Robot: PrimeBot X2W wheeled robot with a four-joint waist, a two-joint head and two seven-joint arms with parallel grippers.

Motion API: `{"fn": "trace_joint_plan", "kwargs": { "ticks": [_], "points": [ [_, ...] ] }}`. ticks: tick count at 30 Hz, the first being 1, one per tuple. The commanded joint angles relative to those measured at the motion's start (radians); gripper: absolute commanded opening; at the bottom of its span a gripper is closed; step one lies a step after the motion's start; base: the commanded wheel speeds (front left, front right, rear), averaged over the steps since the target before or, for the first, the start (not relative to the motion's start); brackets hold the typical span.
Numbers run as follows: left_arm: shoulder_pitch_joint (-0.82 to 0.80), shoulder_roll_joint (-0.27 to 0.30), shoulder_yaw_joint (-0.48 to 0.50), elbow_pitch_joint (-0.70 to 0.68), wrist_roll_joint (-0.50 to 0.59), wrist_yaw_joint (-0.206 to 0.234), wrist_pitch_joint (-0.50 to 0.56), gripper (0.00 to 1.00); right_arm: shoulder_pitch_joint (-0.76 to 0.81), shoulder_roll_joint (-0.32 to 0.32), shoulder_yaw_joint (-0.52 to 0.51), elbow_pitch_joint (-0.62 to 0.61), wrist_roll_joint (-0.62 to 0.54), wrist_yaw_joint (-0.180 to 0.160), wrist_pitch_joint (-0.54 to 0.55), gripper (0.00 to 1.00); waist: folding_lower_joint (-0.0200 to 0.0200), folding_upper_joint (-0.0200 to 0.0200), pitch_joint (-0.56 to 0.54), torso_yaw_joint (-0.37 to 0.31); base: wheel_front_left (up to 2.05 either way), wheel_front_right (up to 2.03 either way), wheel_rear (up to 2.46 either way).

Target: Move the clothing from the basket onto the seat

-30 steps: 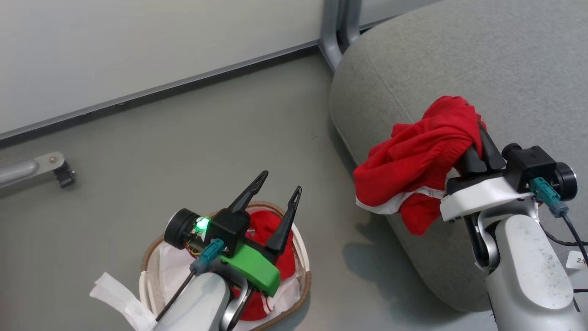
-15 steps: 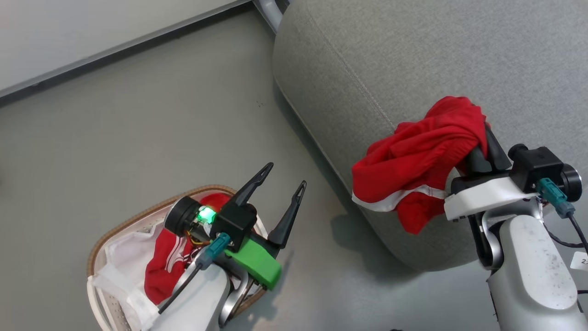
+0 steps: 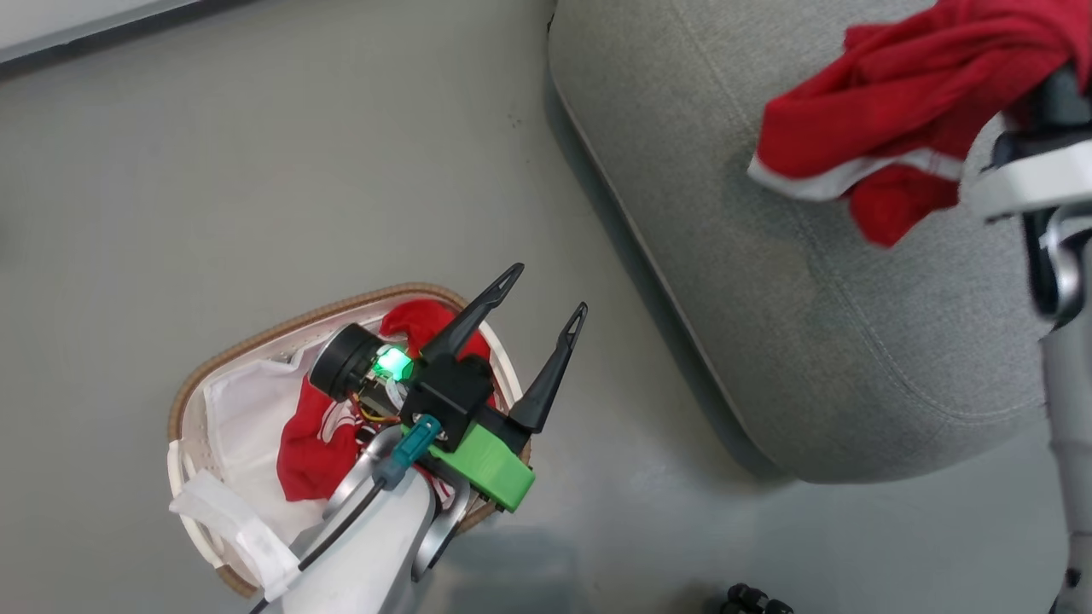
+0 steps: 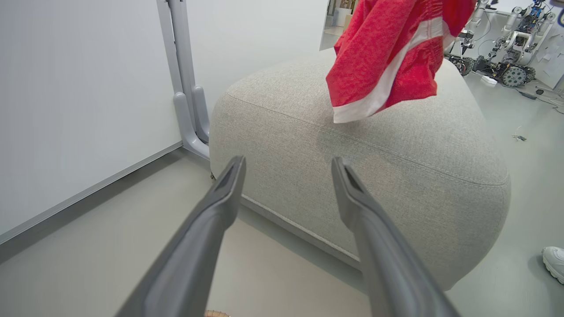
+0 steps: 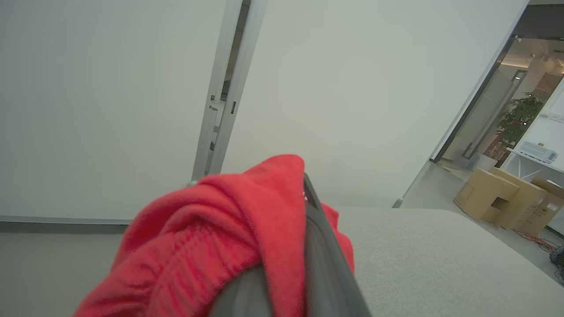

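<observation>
My right gripper (image 3: 1051,81) is shut on a red garment with a white band (image 3: 887,111), held in the air above the grey seat (image 3: 768,298). The cloth drapes over its fingers (image 5: 319,255) and hides their tips. From the left wrist, that garment (image 4: 383,57) hangs just above the seat's top (image 4: 396,167). My left gripper (image 3: 546,294) is open and holds nothing, hovering over the right rim of the basket (image 3: 256,324). More red clothing with white stripes (image 3: 316,443) lies in the basket on the white lining (image 3: 239,409).
The basket stands on grey floor left of the seat. A grey metal post (image 4: 185,88) and a white wall are behind the seat. A shoe (image 4: 554,259) is on the floor at the seat's far side. Cardboard boxes (image 5: 498,198) stand by a doorway.
The head camera has turned and dipped. My right gripper has carried the red garment up and farther over the seat. The left gripper stays open above the basket.
</observation>
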Motion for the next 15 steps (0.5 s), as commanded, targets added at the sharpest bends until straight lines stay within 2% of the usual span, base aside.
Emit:
{"fn": "trace_joint_plan", "kwargs": {
  "ticks": [1,8,11,15],
  "points": [
    [-0.017,0.008,-0.005,-0.008,0.008,-0.003,-0.001,1.00,-0.053,-0.027,-0.018,0.014,-0.005,-0.001,-0.001,0.00,0.0000,-0.0001,0.056,0.051,0.00,0.00,0.00],
    [-0.032,0.019,-0.020,-0.049,0.038,0.006,0.000,1.00,-0.305,-0.186,-0.033,0.124,-0.040,-0.001,0.023,0.00,0.0000,-0.0001,0.141,0.100,0.00,0.00,0.00],
    [-0.044,0.019,-0.029,-0.067,0.046,0.009,0.004,1.00,-0.401,-0.253,-0.057,0.162,-0.089,-0.001,0.043,0.00,0.0000,-0.0001,0.184,0.122,0.00,0.00,0.00],
    [-0.055,0.024,-0.035,-0.095,0.051,0.013,0.012,1.00,-0.479,-0.296,-0.084,0.214,-0.143,-0.001,0.065,0.00,0.0000,-0.0001,0.237,0.155,0.00,0.00,0.00]
  ]
}}
